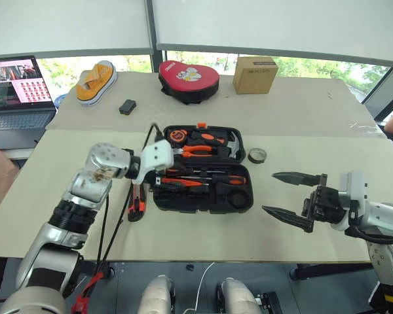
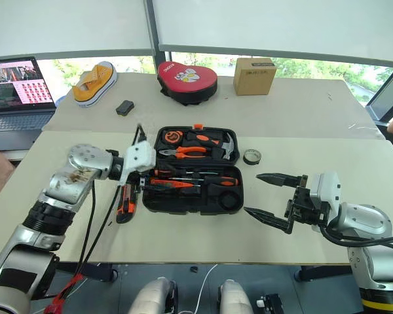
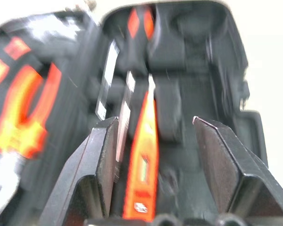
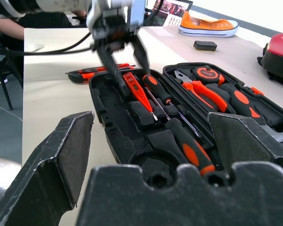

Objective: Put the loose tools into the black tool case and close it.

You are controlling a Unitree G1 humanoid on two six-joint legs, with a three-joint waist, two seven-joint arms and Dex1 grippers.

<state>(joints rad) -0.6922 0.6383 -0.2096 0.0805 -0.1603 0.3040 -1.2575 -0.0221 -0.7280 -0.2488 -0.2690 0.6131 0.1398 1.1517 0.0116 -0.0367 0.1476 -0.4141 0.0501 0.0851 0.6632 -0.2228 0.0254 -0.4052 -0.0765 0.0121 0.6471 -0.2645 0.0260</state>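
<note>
Beige table beneath bright windows

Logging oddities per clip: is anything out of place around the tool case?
Yes: the utility knife and the tape roll lie on the table beside the open black tool case, not in it.

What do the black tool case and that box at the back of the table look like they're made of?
The black tool case looks like moulded plastic, matte, with shaped recesses for tools. The box appears to be plain brown cardboard, dull, with folded edges and a small label.
</note>
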